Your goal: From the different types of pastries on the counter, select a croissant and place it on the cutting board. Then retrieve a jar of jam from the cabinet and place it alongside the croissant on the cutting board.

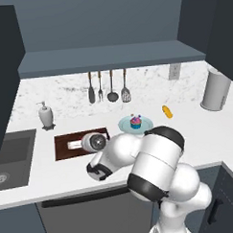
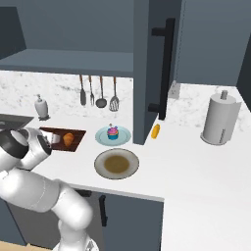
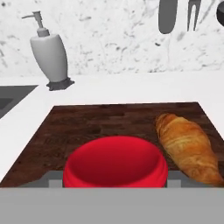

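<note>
My gripper (image 3: pixel 114 183) clamps the jar of jam (image 3: pixel 115 162), its lower half cut off bottom-centre, croissant (image 3: pixel 189 147) just right on the cutting board (image 3: pixel 87 124).

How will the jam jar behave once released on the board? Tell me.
The jar of jam looks squat with a wide red lid, so it probably stands without tipping. The cutting board looks flat, so rolling seems unlikely. The croissant lies close beside it; a sideways nudge might shove it.

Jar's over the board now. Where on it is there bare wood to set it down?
Bare wood lies left of the croissant and behind the jar, toward the soap dispenser. The cutting board's right side is crowded by the croissant; keep the jar left of it.
</note>
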Tool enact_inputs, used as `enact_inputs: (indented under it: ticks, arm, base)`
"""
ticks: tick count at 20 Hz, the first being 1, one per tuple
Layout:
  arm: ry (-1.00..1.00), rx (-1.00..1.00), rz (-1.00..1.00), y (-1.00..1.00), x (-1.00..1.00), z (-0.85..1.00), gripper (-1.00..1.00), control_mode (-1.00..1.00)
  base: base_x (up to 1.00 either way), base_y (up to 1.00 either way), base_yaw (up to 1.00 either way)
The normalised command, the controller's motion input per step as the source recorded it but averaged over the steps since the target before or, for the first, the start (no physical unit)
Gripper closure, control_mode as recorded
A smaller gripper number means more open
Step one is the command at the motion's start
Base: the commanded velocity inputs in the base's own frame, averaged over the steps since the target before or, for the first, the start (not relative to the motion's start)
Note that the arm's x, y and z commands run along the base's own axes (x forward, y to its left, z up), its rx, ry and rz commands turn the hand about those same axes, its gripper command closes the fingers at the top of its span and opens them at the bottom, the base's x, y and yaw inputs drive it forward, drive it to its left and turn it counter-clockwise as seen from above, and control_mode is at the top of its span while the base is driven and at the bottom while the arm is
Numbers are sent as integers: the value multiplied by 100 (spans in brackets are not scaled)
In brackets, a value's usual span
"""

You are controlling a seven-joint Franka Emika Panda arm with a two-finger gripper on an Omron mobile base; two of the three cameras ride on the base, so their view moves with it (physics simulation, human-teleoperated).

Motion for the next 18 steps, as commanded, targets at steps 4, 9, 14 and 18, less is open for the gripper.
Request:
enact_inputs:
  ticks: [4,9,14,18]
  arm:
    - [-5,0,-1,5,16,-44,100,-100]
    - [-10,0,-1,4,8,-47,100,-100]
    - [-8,0,-3,11,30,-21,100,-100]
    - [-3,0,-4,27,60,-8,100,-100]
  base:
    - [0,0,0]
    - [0,0,0]
    - [0,0,0]
    - [0,0,0]
